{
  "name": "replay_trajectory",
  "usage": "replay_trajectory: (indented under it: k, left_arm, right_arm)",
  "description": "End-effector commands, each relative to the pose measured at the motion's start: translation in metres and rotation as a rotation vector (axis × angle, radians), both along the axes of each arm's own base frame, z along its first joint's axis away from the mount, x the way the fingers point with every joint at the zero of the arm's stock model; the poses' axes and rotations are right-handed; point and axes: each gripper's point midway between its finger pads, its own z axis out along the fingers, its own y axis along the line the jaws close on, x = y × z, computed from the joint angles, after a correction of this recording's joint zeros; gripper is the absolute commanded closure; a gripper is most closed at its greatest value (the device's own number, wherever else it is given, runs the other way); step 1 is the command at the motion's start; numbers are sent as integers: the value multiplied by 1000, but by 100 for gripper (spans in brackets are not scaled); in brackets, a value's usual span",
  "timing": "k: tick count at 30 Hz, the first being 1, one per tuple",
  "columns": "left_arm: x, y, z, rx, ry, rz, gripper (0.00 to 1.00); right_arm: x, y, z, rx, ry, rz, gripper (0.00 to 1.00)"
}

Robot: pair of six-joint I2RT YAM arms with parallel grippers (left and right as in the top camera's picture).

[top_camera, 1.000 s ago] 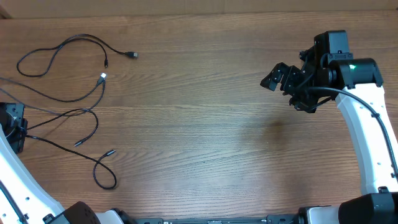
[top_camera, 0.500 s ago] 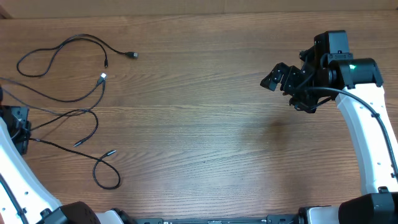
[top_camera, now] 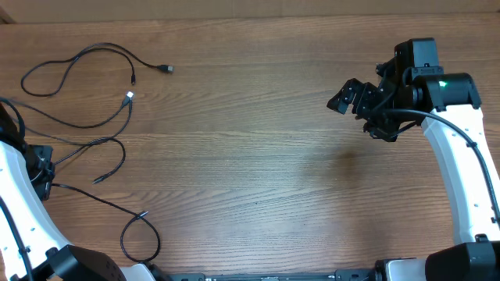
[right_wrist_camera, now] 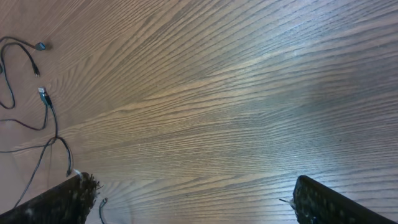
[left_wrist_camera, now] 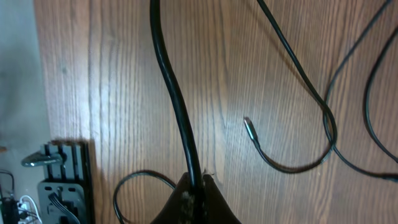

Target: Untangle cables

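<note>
- The cables [top_camera: 109, 48] lie on the left part of the wooden surface [top_camera: 258, 172]. They are thin, black and spread in loose curves.
- One cable makes a big loop at the far left and ends in a dark plug [top_camera: 166, 69].
- A silver plug [top_camera: 129, 97] lies just below that end; its cord bends down toward the left edge.
- Near the front edge, one cord forms a small loop [top_camera: 141, 239].
- In the overhead view some cords cross each other near the left arm. I cannot tell if they are knotted there.
- The left end effector [left_wrist_camera: 196, 188] is at the left edge of the surface. Its fingers are pressed together and pinch one cable, the held cable [left_wrist_camera: 168, 78].
- In the left wrist view this cable runs straight away from the fingers, and a free plug [left_wrist_camera: 249, 127] lies to the right of it.
- The right end effector [right_wrist_camera: 193, 185] is above the bare right part of the surface, well apart from the cables. Its fingers are spread wide with nothing between them.
</note>
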Motion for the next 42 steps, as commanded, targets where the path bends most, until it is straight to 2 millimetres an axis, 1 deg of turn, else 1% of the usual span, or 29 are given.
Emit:
replay_trajectory:
  k: [1,7,10,12,16,26,31,42]
  left_arm:
    - [-8,9,4,59,27,30,96]
    - [-10,13,5,79,30,56,96]
    - [-12,11,-2,70,43,55,96]
    - [-13,11,-11,64,51,55,96]
    - [-13,10,-16,61,55,54,96]
    - [-12,11,-16,64,52,55,96]
    - [-7,15,-15,81,28,56,96]
    - [-5,17,-15,87,19,56,96]
  right_arm:
    - [2,-2,0,-7,-5,-9,0]
    - [2,-2,0,-7,-5,-9,0]
    - [2,-2,0,-8,-5,-9,0]
    - [2,-2,0,-7,-5,-9,0]
    - [2,-2,0,-8,-5,-9,0]
    - [2,-2,0,-8,-5,-9,0]
    - [2,-2,0,-8,-5,-9,0]
    - [2,-2,0,-8,-5,-9,0]
